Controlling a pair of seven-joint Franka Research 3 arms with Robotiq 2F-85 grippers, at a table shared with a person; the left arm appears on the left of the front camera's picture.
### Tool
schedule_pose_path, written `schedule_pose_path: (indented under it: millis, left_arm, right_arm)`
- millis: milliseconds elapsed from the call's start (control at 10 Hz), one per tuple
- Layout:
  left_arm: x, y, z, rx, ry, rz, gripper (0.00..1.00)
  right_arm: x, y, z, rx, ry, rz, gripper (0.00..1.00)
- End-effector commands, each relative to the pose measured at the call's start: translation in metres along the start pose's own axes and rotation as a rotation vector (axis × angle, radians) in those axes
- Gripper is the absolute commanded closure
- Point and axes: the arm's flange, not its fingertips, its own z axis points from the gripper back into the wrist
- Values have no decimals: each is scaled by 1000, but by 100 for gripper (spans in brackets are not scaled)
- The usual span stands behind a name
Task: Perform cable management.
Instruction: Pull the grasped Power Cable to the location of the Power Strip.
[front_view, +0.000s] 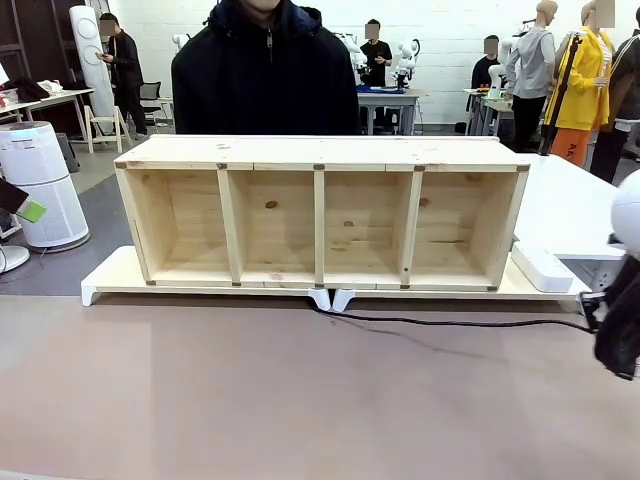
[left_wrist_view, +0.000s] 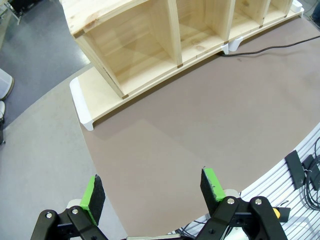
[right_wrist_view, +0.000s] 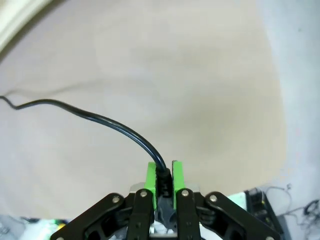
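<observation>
A thin black cable (front_view: 450, 322) runs over the brown table from under the wooden shelf (front_view: 320, 210) to the right edge. My right gripper (right_wrist_view: 163, 177) is shut on the cable (right_wrist_view: 100, 119), which arcs away from between its green pads. In the front view that arm's end is a dark shape at the far right edge (front_view: 615, 330). My left gripper (left_wrist_view: 152, 192) hangs open above the table's near left part, nothing between its fingers. The cable (left_wrist_view: 280, 48) also crosses the top right of the left wrist view.
The shelf stands on a pale board with white feet (front_view: 332, 298). A white oblong power strip (front_view: 541, 267) lies on the board's right end. A person in a dark jacket (front_view: 265, 75) stands behind the shelf. A white cylinder (front_view: 40, 185) stands on the floor at left.
</observation>
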Motion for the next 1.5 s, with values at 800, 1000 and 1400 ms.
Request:
schedule_pose_path:
  millis: [800,1000,1400]
  left_arm:
    - [2,2,-2,6,-9,0,0]
    - [2,2,-2,6,-9,0,0]
    - [2,2,-2,6,-9,0,0]
  right_arm:
    - [30,-41,7,140,-491,-62,84]
    - [59,-47,24,90,-526,-75,84]
    - [111,-65,44,-5,-545,-96,84]
